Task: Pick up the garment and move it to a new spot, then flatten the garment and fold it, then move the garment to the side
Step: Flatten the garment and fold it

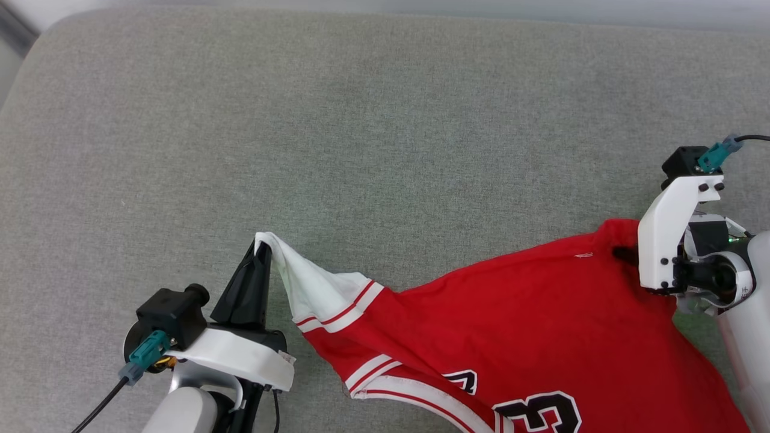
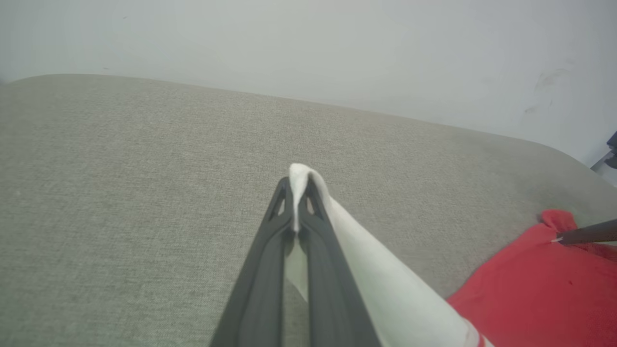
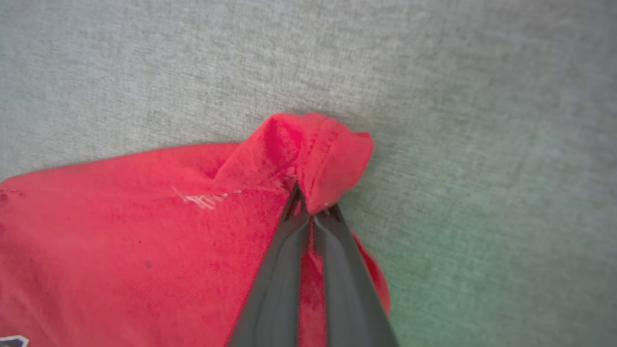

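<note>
– While the left gripper (image 1: 262, 248) sits low on the left of the head view, what is it doing?
– It is pinching white cloth. Its two dark fingers are pressed together on the tip of the shirt's (image 1: 511, 313) sleeve (image 1: 304, 282), and a small fold of white pokes out past the tips.
– Is the sleeve flat?
– No. It is drawn up into a peak at the fingertips and slopes down and to the right from there. The tip is clear of the cushion (image 1: 361, 120).
– What comes next, going right?
– Striped trim (image 1: 346, 310), red on white, where the sleeve meets the red body. A second striped band curves below it toward the bottom edge. Beside that band are the black, white-outlined numerals (image 1: 541, 412), cut off by the frame.
– So where does the shirt lie?
– On the grey cushion, across the lower right of the head view. It spans from one gripper to the other and runs off the bottom edge. The cushion's far and left parts are bare fabric.
– What about the right gripper (image 3: 308, 207)?
– In the head view its white mount hides most of the fingers. The right wrist view shows them closed to a point on a bunched red corner of the shirt. The cloth humps up just beyond the tips.
– Anything near that pinch?
– A short white stitched mark (image 3: 205, 198) lies on the red, just left of the fingers.
</note>
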